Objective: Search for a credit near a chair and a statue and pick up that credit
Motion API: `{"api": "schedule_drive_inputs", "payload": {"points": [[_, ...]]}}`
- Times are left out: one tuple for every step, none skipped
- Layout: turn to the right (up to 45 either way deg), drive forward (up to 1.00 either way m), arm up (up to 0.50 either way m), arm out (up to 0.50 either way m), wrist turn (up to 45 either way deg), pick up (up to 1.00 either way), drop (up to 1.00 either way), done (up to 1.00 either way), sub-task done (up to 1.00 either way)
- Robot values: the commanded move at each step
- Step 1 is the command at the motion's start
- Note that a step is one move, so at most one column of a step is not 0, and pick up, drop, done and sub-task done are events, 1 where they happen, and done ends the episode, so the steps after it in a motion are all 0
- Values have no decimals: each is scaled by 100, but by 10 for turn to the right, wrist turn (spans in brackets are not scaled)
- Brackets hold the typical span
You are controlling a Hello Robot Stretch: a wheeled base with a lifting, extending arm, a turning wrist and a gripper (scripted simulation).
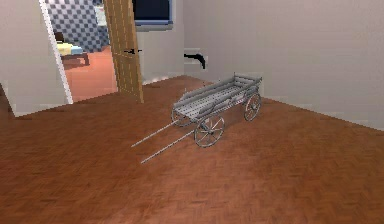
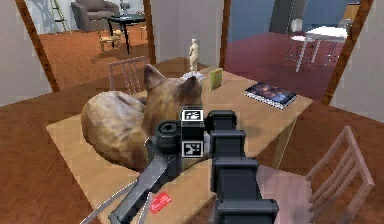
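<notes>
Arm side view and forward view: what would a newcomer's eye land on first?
A big brown cat lies curled on the wooden table in the arm side view, with a small pale statue standing behind it. In the forward view, a grey wooden cart stands on the floor near an open door.

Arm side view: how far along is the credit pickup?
Done: the search looks over; a table with a statue and chair is alongside. In hand: the gripper is at a small red thing, possibly the credit; I cannot tell whether it holds anything. Left: lifting it clear of the table.
</notes>
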Motion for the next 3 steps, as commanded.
{"api": "schedule_drive_inputs", "payload": {"points": [[0,0,0,0,450,0,0,0,0],[0,0,0,0,450,0,0,0,0],[0,0,0,0,120,0,0,0,0]]}}
